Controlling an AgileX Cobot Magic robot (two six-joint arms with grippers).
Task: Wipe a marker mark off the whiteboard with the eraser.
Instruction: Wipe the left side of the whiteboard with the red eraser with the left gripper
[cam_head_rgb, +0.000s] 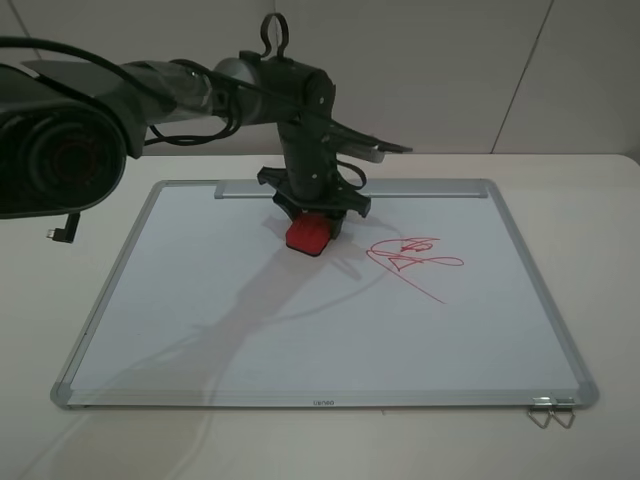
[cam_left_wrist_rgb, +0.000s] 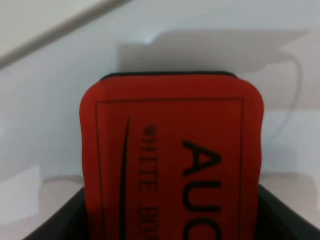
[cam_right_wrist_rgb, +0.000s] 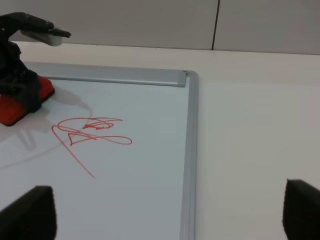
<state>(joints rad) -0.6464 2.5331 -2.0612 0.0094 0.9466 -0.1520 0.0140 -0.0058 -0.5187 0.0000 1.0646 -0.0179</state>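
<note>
Left gripper (cam_head_rgb: 313, 218) of mine clamps the eraser (cam_head_rgb: 308, 238) on the whiteboard (cam_head_rgb: 200, 300) near its 12 o'clock edge; a red scribble (cam_head_rgb: 412, 255) lies at the eraser's 3 o'clock. My right gripper (cam_right_wrist_rgb: 165, 212) is spread wide apart.

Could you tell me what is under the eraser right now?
Only the whiteboard, on which the left gripper holds the eraser. The patch beneath is covered, so any mark there cannot be seen. The wide red scribble lies uncovered beside it.

Cream tabletop (cam_head_rgb: 590, 215), pale panelled wall (cam_head_rgb: 450, 60), soft even light
</note>
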